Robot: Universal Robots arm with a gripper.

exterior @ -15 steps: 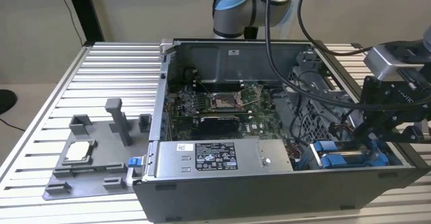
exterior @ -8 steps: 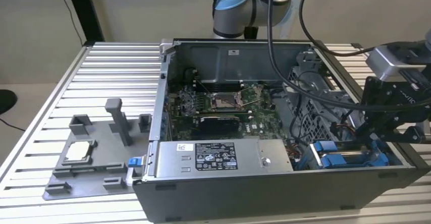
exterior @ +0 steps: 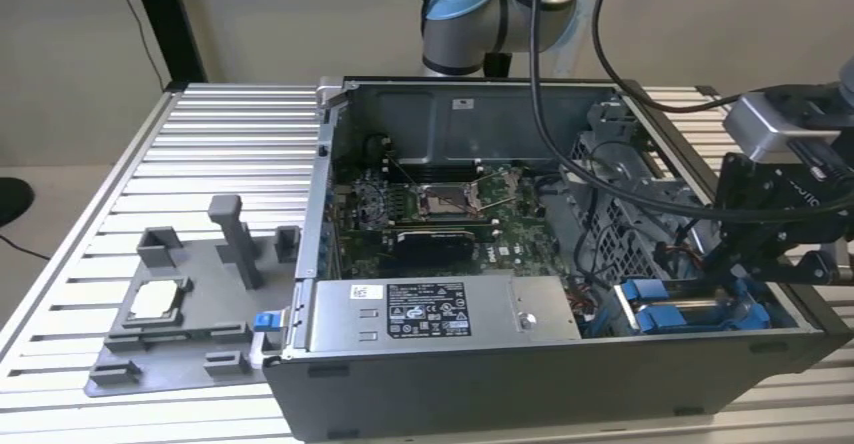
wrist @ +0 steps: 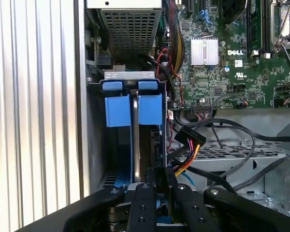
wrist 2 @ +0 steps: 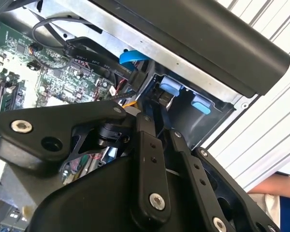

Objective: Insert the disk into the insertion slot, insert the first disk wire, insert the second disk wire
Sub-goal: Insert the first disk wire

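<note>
Nearest, along the front of the open case [exterior: 534,384] on the slatted bench [exterior: 227,134], lies the grey power-supply box [exterior: 541,309]. It carries a black printed label [exterior: 430,312] and a small white sticker [exterior: 363,291], both of fine print that I leave unread. In the near corner on the exterior view's right, the disk [wrist: 150,108] sits in its blue caddy inside the insertion slot [wrist: 130,75]. Only the caddy's tabs and rails show, so how fully it is seated I cannot tell. The pincer [wrist: 158,180] hangs directly over the end of that bay, pressed together, with nothing visible between its tips. I judge the disk to be stiff and dense for its bulk. Its smooth metal faces would be slippery, and it would take knocks badly, so the blue plastic edges and tabs are the place to grip it, not the flat faces. Just beside the bay a red, yellow and black wire bundle [wrist: 182,162] ends in a black plug [wrist: 188,137] — supple cable, rigid plug, best taken by the plug body. Farther in lies the green motherboard [exterior: 400,226], printed with small white markings, with its square processor socket [exterior: 441,200]. Beyond the far wall rises the arm's base [exterior: 467,14].
</note>
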